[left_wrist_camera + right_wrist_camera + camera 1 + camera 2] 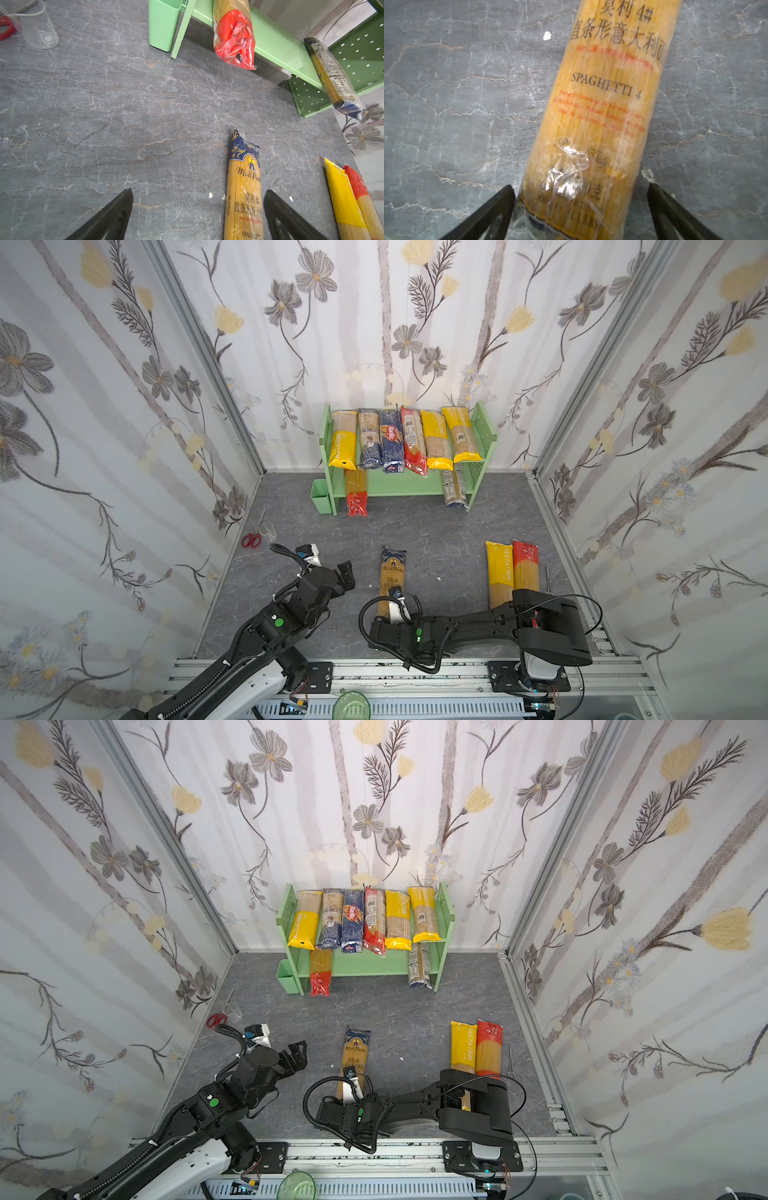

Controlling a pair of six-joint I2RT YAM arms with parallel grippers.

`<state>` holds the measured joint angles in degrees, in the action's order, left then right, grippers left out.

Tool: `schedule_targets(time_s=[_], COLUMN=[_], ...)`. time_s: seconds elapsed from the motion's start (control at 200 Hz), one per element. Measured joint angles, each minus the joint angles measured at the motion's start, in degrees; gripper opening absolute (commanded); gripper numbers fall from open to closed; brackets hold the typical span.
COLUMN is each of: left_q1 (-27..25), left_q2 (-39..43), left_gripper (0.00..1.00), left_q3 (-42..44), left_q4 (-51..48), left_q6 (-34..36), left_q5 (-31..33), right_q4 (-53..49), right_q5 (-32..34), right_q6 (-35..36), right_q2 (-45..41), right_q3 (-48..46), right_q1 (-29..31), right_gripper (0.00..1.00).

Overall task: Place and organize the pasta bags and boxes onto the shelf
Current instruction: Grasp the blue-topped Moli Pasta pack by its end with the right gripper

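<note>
1. Right wrist view is showing the right gripper (pixel 581 187) spread wide, straddling the near end of the clear navy-topped spaghetti bag (pixel 608 104), not yet clamping it.
2. The left gripper (pixel 198 190) is hovering with jaws apart, empty.
3. The light green 2-tier shelf (pixel 399 485) is carrying 6 packs (pixel 390 439) above and 2 packs (pixel 356 493) below.
4. 3 bags are waiting on the grey tabletop (pixel 436 522): this one, plus a yellow-ended bag (pixel 500 568) touching a red-ended bag (pixel 525 564).

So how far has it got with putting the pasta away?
Mostly done: six packs line the shelf's top tier, two packs the lower tier. In hand: the right arm's open jaws straddle the navy-topped spaghetti bag, not gripping yet. Left: that bag, plus the yellow bag and red-topped bag on the table.
</note>
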<state>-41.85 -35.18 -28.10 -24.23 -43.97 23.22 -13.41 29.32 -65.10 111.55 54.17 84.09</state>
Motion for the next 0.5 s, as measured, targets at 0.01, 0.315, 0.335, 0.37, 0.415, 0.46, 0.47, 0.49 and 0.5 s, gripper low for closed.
schedule_targets(time_s=[0.01, 0.315, 0.335, 0.37, 0.415, 0.46, 0.47, 0.49, 0.5], left_q1=[0.0, 0.0, 0.0, 0.0, 0.0, 0.0, 0.0, 0.0, 0.0], left_q2=[0.1, 0.9, 0.9, 1.0, 1.1, 1.2, 1.2, 1.3, 1.3], left_gripper=[1.00, 1.00, 1.00, 1.00, 1.00, 1.00, 1.00, 1.00, 1.00], left_q3=[0.0, 0.1, 0.1, 0.1, 0.1, 0.1, 0.1, 0.1, 0.1], left_q4=[0.0, 0.0, 0.0, 0.0, 0.0, 0.0, 0.0, 0.0, 0.0], left_q6=[0.0, 0.0, 0.0, 0.0, 0.0, 0.0, 0.0, 0.0, 0.0], left_q5=[0.0, 0.4, 0.5, 0.6, 0.7, 0.7, 0.7, 0.7, 0.7], right_q4=[0.1, 1.0, 1.2, 1.7, 2.3, 2.8, 3.0, 3.3, 3.5], right_q5=[0.1, 5.7, 6.1, 6.6, 7.0, 7.6, 7.7, 7.8, 7.9], right_q6=[0.0, 0.3, 0.5, 0.7, 1.2, 1.2, 1.2, 1.1, 1.1], right_q2=[0.2, 4.9, 5.1, 5.4, 5.6, 5.6, 5.6, 5.6, 5.6], right_q3=[0.1, 2.8, 2.8, 2.8, 2.5, 2.0, 1.9, 1.6, 1.5], right_q1=[0.0, -1.2, -1.4, -1.9, -2.3, -2.6, -2.7, -2.8, -2.8], right_gripper=[1.00, 0.94, 0.91, 0.84, 0.71, 0.59, 0.56, 0.52, 0.51])
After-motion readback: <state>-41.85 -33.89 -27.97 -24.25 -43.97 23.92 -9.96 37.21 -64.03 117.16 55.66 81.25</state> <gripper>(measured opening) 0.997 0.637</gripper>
